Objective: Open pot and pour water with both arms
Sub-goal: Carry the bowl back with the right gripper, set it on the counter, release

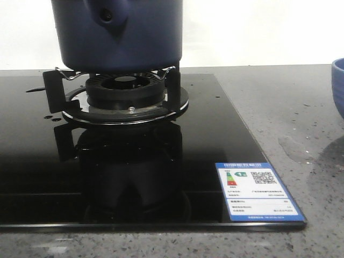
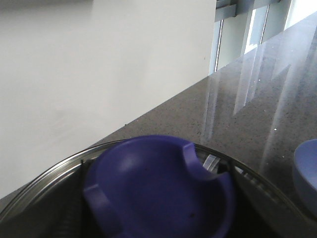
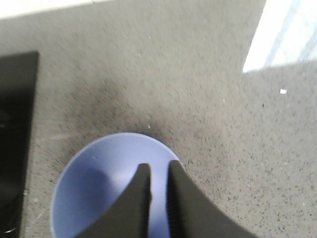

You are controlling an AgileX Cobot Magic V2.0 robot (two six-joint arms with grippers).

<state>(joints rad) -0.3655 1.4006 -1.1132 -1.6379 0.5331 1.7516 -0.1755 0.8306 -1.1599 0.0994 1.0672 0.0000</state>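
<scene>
The pot (image 1: 118, 32) is sitting on the burner (image 1: 124, 91) of the black stove (image 1: 134, 177). Its lid knob (image 2: 158, 191) is showing right under the left wrist camera, but I cannot tell how that arm's jaws are standing. The right gripper (image 3: 159, 196) is hanging over the bowl (image 3: 99, 188) beside the stove, nearly closed and holding nothing. If the lid is slipping, it could be banging the pot and splashing water.

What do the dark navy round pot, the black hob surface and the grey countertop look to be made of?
The dark navy round pot: matte coated or enamelled metal perhaps, no glare on its sides. The black hob surface: glossy glass, mirroring the burner. The grey countertop: speckled polished stone or composite, with a soft sheen.
</scene>
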